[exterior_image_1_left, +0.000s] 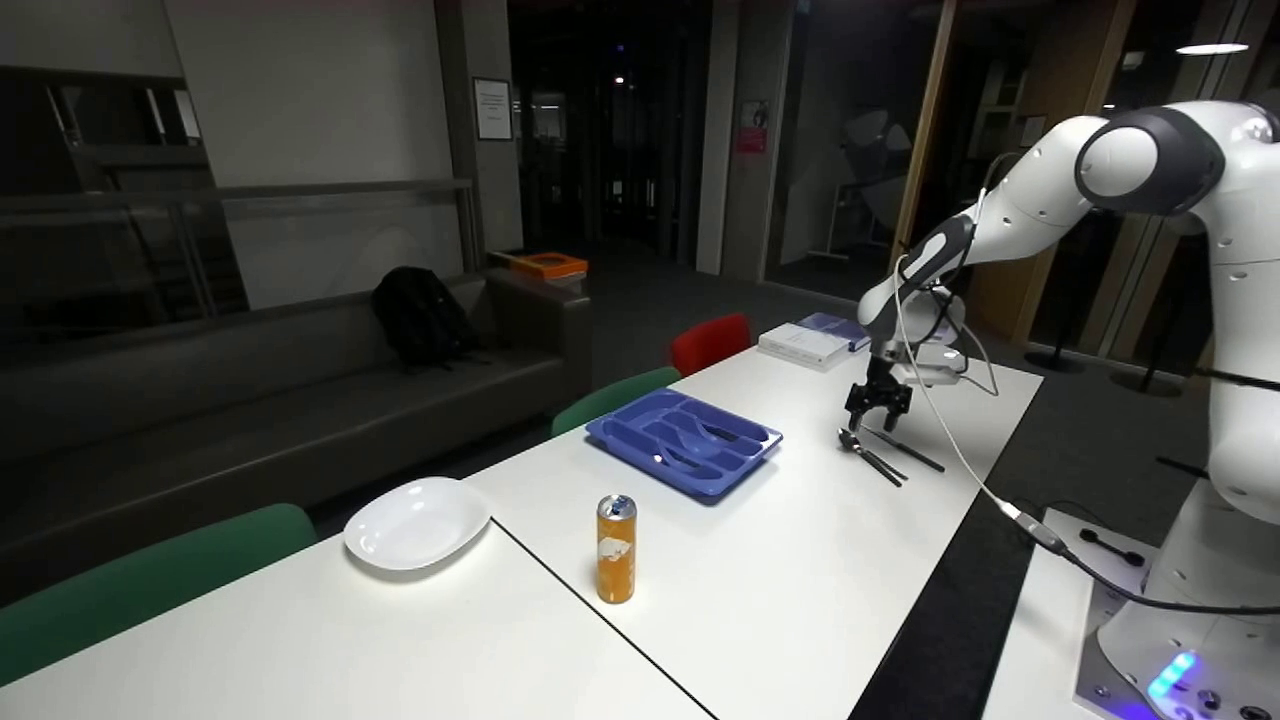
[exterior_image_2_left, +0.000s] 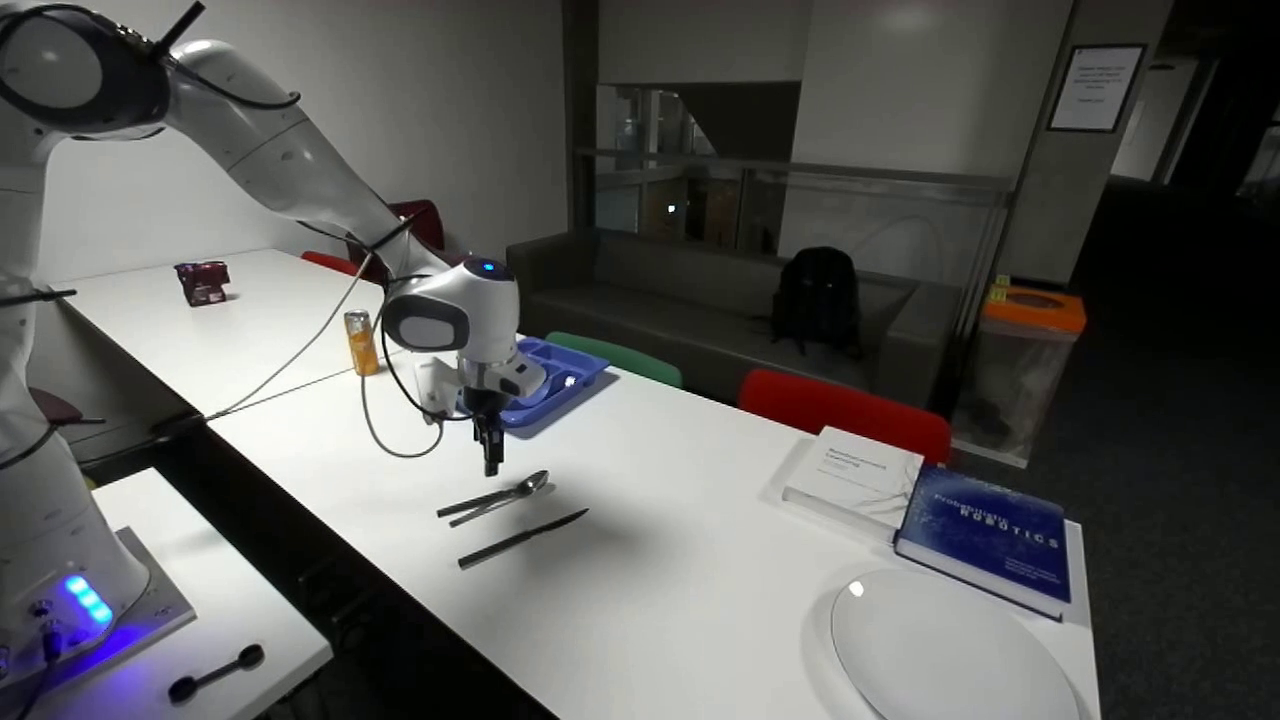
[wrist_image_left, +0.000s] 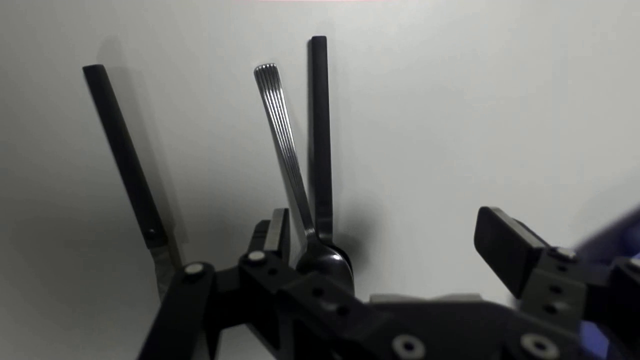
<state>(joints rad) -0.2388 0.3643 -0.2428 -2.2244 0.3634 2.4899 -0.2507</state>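
The white table (exterior_image_1_left: 780, 560) runs beneath the arm (exterior_image_1_left: 1030, 220). Clock positions are read from the gripper (wrist_image_left: 384, 235), with 12 at the top of the named view.

In an exterior view, the blue compartment tray (exterior_image_1_left: 668, 435) is at 9 o'clock; the white dish (exterior_image_1_left: 418, 522) lies farther out, between 8 and 9. In an exterior view, the white plate (exterior_image_2_left: 950, 645) is at 4 o'clock, while the white book (exterior_image_2_left: 855, 472) and the blue book (exterior_image_2_left: 985, 535) lie next to each other toward 3.

The gripper hangs above the table. Its fingers (wrist_image_left: 280, 232) stand fully apart, at 9 and 3 o'clock in the wrist view, with nothing held between them. The orange can (exterior_image_1_left: 616, 555) stands upright at 8 o'clock in an exterior view, well apart.

In the wrist view, the knife (wrist_image_left: 128, 165) lies between 9 and 10 o'clock, its blade partly covered by the gripper. The black-handled utensil (wrist_image_left: 322, 137), handle at 11 o'clock, is probably a spoon, but its head is obscured. The silver spoon (wrist_image_left: 286, 145) has its handle between 10 and 11, its bowl overlapping the black-handled utensil.
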